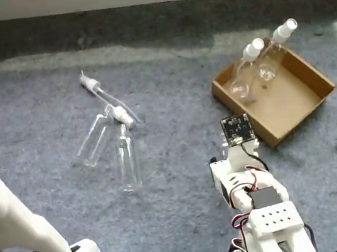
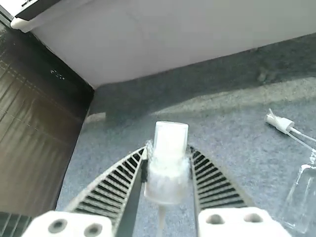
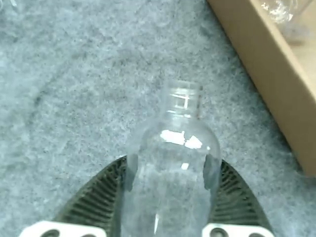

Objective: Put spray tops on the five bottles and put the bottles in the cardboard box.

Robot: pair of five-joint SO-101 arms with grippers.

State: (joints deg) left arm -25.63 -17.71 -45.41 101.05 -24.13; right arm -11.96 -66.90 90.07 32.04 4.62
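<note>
The left jaws pinch a spray top (image 2: 168, 165) by its collar, with the thin dip tube trailing from it. The right jaws are clamped round the body of an open clear bottle (image 3: 170, 168), whose threaded neck is bare, just beside the cardboard box (image 1: 291, 100). Two capped bottles (image 1: 246, 70) lean inside the box. Two more bottles (image 1: 127, 157) lie on the grey bench, with two loose spray tops (image 1: 90, 84) close by. The held bottle looks light, thin-walled and slick, so a moderate grip round the body seems safest. The top is small and stiff but its tube is bendy, so hold it by the collar and leave the tube free to enter the neck.
</note>
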